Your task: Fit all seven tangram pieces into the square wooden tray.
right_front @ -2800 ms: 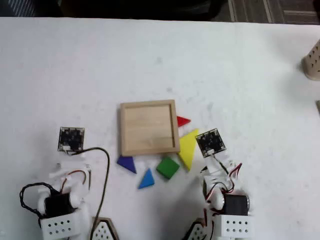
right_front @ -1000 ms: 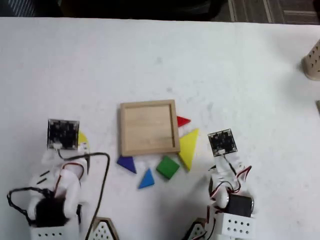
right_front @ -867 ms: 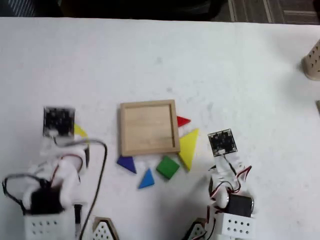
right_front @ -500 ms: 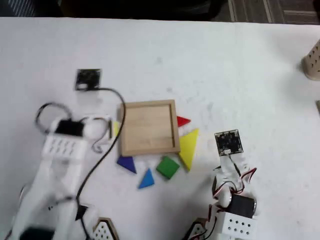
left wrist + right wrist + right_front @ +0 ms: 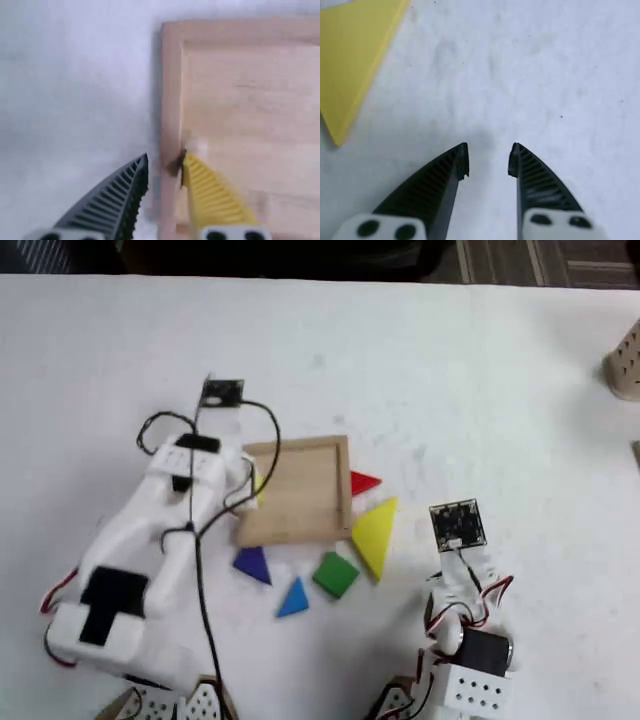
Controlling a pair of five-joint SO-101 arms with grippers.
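Straddling wooden tray (image 5: 171, 75) rim, left hand (image 5: 164, 159), fingers apart

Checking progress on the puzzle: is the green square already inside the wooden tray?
No, the green square lies on the table, outside the wooden tray's rim.

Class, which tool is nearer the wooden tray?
Left. The left tool straddles a rim of the tray; the right tool is over the table beyond the yellow triangle.

Bright, even light washes the white table (image 5: 450, 360); shadows beside the tray (image 5: 300, 445) are soft and faint.
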